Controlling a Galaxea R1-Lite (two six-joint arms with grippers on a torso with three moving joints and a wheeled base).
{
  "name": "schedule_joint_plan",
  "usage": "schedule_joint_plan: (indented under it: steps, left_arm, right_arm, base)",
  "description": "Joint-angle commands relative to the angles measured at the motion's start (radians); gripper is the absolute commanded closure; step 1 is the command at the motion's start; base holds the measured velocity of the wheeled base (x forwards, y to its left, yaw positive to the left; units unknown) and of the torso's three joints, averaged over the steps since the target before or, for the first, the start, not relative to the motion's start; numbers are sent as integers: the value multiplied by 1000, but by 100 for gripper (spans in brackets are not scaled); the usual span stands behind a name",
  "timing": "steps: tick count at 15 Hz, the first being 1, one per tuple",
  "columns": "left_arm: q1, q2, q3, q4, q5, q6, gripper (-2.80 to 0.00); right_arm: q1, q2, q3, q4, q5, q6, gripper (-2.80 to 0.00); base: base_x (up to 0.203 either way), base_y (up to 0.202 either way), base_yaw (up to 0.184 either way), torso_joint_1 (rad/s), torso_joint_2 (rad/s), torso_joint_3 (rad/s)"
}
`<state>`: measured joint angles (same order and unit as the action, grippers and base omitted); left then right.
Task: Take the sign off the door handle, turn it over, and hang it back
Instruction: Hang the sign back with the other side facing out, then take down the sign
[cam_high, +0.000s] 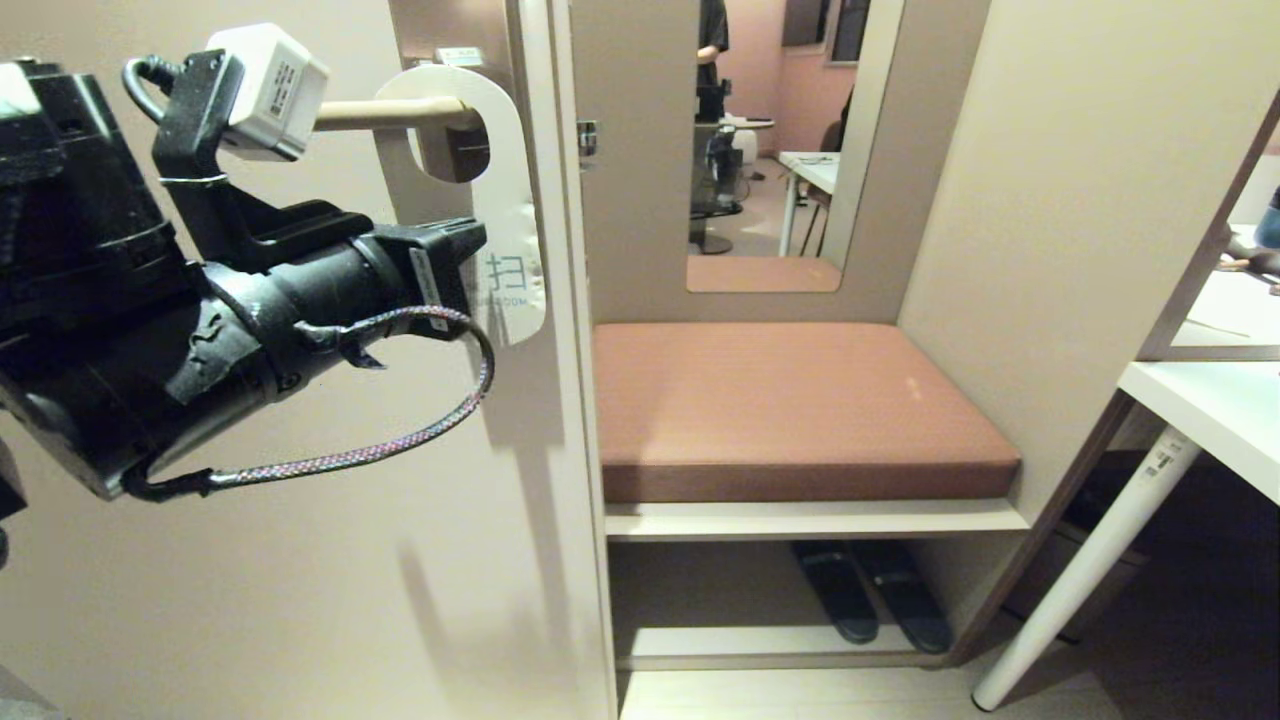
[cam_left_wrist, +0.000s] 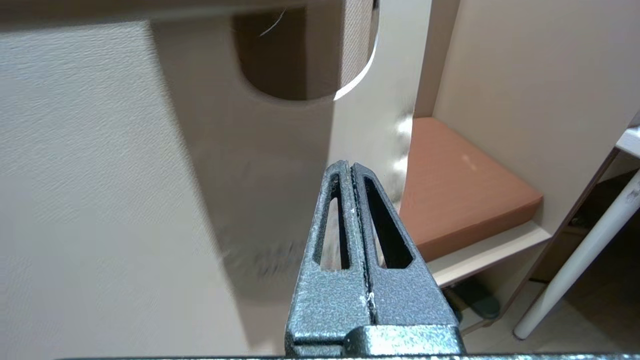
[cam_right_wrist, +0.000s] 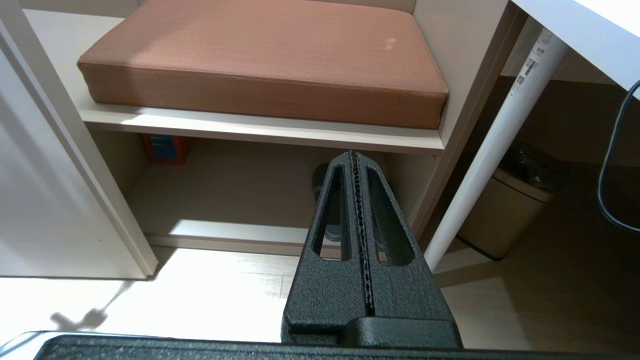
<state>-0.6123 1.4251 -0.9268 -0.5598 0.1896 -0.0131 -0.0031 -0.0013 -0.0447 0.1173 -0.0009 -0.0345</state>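
Observation:
The sign (cam_high: 505, 190) hangs by its oval hole on the cream door handle (cam_high: 385, 113), white face outward, its lower end over the door's edge. The handle juts from a brown backplate (cam_high: 450, 40). My left gripper (cam_high: 470, 262) is level with the sign's lower half, pointing at its face. In the left wrist view the left gripper (cam_left_wrist: 351, 165) is shut with nothing visible between the fingers, and the sign (cam_left_wrist: 280, 165) fills the space behind it. Whether the tips touch the card I cannot tell. My right gripper (cam_right_wrist: 356, 154) hangs low and shut, away from the door.
Right of the door is a bench with a brown cushion (cam_high: 790, 400) and dark slippers (cam_high: 870, 590) on the shelf beneath. A white table (cam_high: 1210, 410) stands at far right, with a bin (cam_right_wrist: 505, 210) beside its leg. A mirror (cam_high: 770, 140) hangs above the bench.

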Motion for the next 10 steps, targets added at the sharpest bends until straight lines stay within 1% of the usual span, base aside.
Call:
schedule_joint_plan:
  steps: [1,5,7,10]
  left_arm:
    - [0,-69,48,-3,2,8,0]
    - [3,-166,125,-1,19,14,0]
    - [3,-216,164,1,25,26,0]
    - [0,-232,189,0,27,34,0]
  right_arm:
    - [0,1,0,1,-1,-1,0]
    - [-1,1,0,1,0,-1,0]
    - [0,1,0,1,1,-1,0]
    - [0,1,0,1,-1,-1,0]
  base:
    - [0,0,0,0,0,0]
    - [0,0,0,0,0,0]
    - [0,0,0,0,0,0]
    - [0,0,0,0,0,0]
